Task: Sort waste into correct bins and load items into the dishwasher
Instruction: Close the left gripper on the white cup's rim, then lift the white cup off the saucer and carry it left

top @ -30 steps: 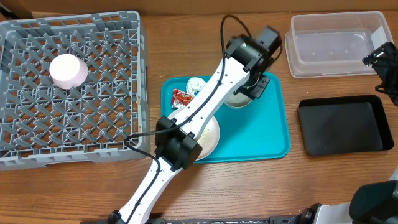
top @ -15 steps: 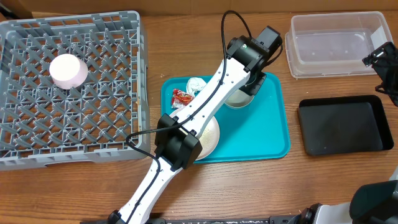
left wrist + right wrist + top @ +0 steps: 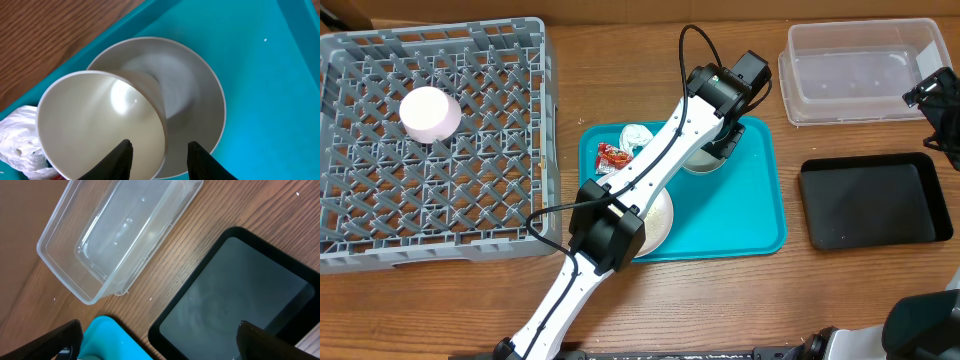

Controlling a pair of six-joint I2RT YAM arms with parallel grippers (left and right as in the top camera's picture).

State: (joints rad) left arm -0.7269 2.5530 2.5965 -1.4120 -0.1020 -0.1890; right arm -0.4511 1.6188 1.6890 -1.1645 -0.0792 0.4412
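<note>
Bowl [image 3: 95, 125] at teal tray's [image 3: 260, 100] back middle, tipped on small plate [image 3: 200, 100], mouth angled toward tissue [image 3: 17, 135]. Left gripper [image 3: 160, 155] jaws apart, astride its rim. Right gripper [image 3: 160, 335] spread wide, off tray's right.

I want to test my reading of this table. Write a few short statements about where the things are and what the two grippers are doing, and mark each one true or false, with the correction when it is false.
1. A white rounded dish sits in the dish rack. True.
2. The red wrapper lies in the black tray. False: it lies on the teal tray, beside the tissue.
3. The jaws of the left gripper straddle the rim of the cup, one inside and one outside. True.
4. The right gripper holds the tissue. False: its jaws stand wide open with nothing between them, above the clear tub and the black tray.
</note>
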